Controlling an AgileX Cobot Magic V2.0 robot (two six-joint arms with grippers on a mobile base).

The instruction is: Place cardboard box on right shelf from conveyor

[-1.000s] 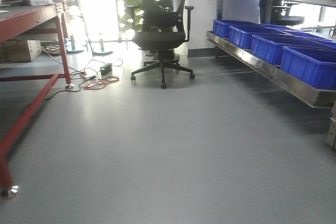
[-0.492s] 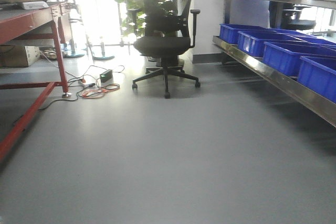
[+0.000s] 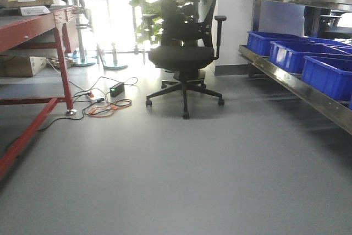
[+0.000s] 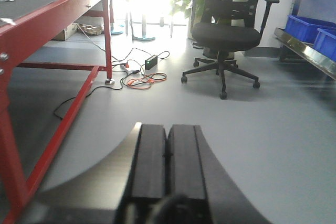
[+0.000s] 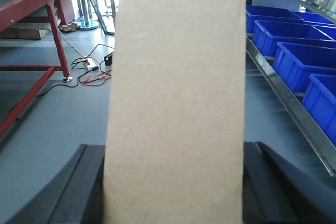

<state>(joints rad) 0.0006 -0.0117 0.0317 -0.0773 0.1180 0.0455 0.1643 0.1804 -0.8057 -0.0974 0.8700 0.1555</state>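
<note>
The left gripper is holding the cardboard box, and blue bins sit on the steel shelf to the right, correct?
Not quite: the right gripper holds the cardboard box, as the right wrist view shows. The left gripper is shut and empty. The blue bins do sit on the right shelf.

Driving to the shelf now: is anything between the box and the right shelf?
Nothing visible on the floor between the box in the right gripper and the shelf. But blue bins line its lower level, and the chair stands ahead, left of it.
</note>
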